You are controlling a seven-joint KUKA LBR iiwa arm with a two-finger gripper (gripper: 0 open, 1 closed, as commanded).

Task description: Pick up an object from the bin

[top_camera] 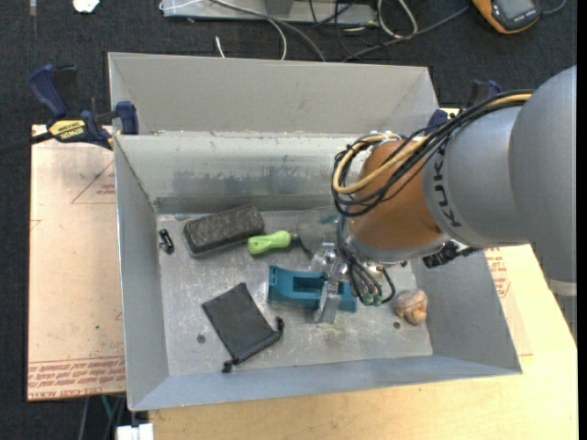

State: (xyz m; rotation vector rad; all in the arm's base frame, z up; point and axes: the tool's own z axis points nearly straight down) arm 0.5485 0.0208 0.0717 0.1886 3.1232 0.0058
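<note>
The grey arm (500,177) reaches in from the right, its tool (327,293) pointing downward.

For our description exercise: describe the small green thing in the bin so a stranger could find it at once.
Take the grey metal bin and look near the foot of its back wall. Just right of the dark grey rectangular block, behind the blue plastic bracket, lies a small rounded green plastic piece, the only bright green thing.

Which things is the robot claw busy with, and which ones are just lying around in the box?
Probably in the job: gripper; blue plastic piece, which the gripper is right over, mid-bin.
Just lying about: grey block; green handle; black flat pad; tan lump; small black clip.
</note>
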